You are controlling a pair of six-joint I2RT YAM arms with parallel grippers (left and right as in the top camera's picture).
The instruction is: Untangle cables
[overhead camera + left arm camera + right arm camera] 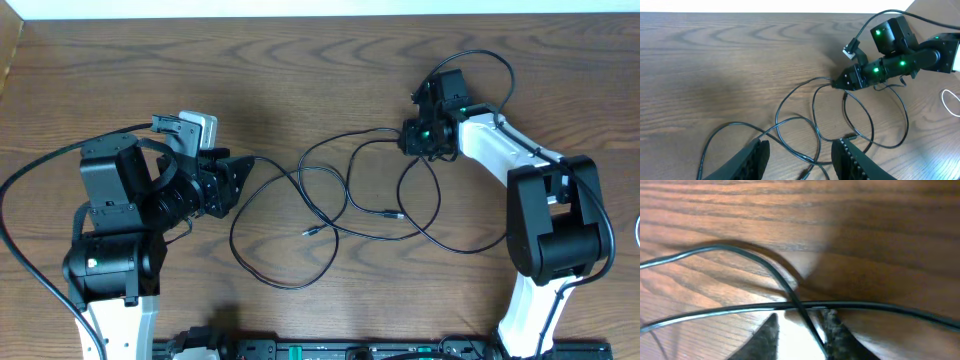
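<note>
**Black cables**: lying slack on the bench in overlapping loops. The tangle is starting right at the right end effector and spreading away from it toward the left end effector, so its long axis is running between the two. One big loop is sagging toward the bench's near edge. Two small plug ends are resting inside the tangle, short of the right end effector.

**Right end effector:** fingers standing a narrow gap apart. One strand is running down between them and a second is crossing just past their tips. They are not yet pinching the strand.

**Left end effector:** fingers partly open and gripping nothing, with loops lying just ahead of them.

**White cable**: curving on the bench well apart from the right end effector, beyond its arm.
</note>
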